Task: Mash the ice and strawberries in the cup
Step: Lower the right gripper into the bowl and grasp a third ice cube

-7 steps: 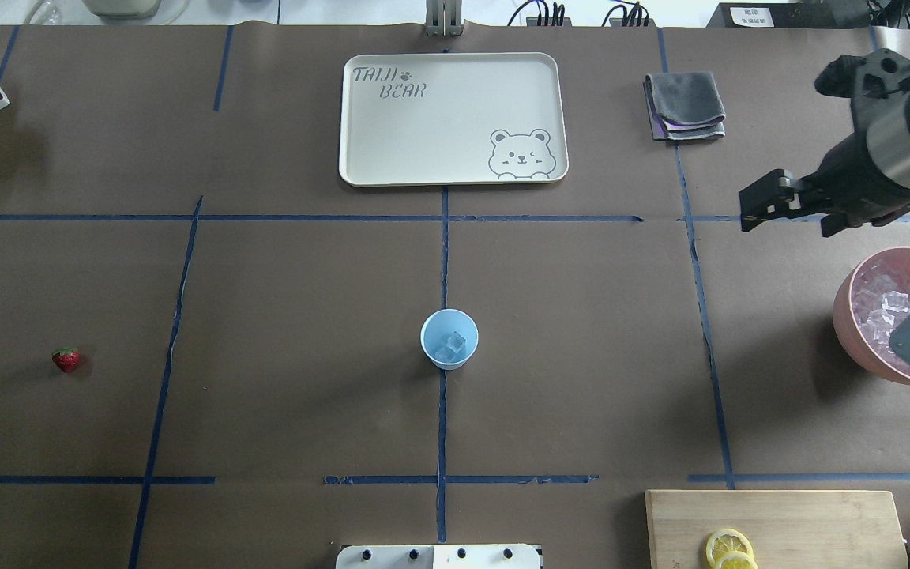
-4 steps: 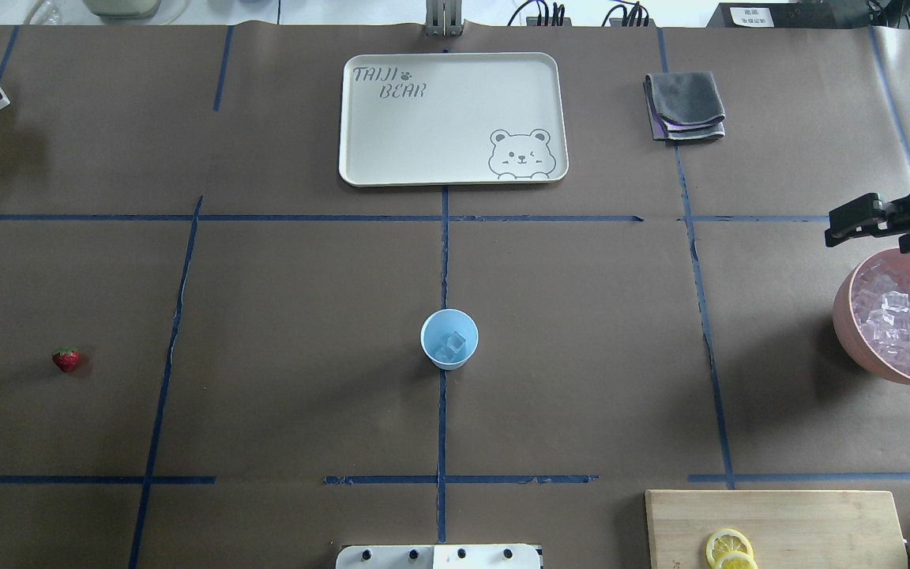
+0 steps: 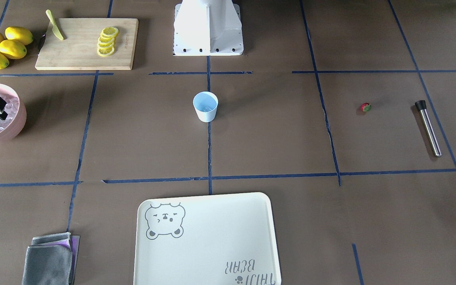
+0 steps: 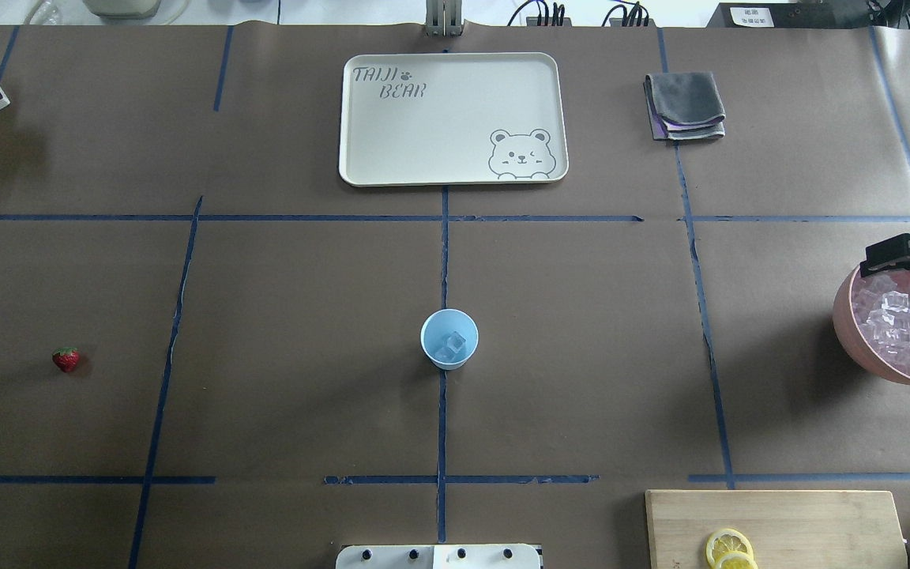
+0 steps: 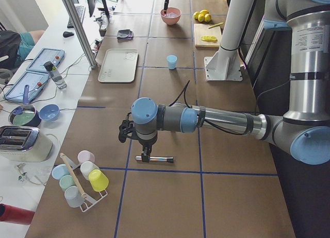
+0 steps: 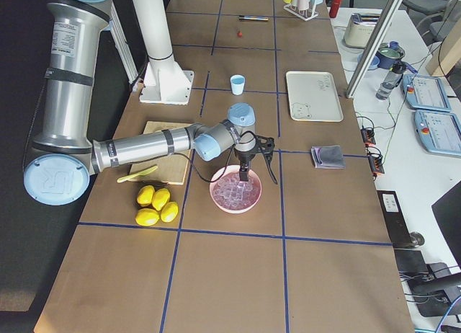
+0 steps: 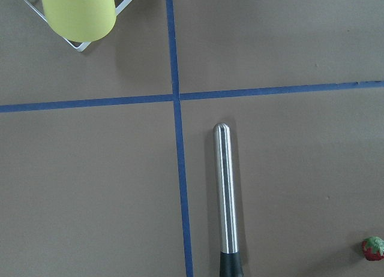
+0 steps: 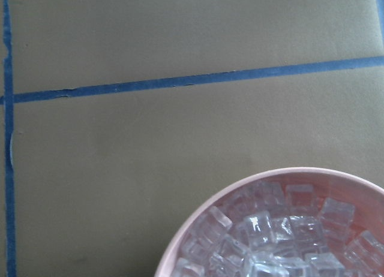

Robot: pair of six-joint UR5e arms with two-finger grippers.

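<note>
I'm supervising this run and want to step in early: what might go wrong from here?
1. The right gripper hangs over the pink bowl's rim, not its middle; lowering here may hit the rim and shove the bowl.
2. The ice is heaped and glassy, so a cube may slip from the fingers.
3. The strawberry lies loose near the muddler; grabbing the muddler might roll it.
</note>
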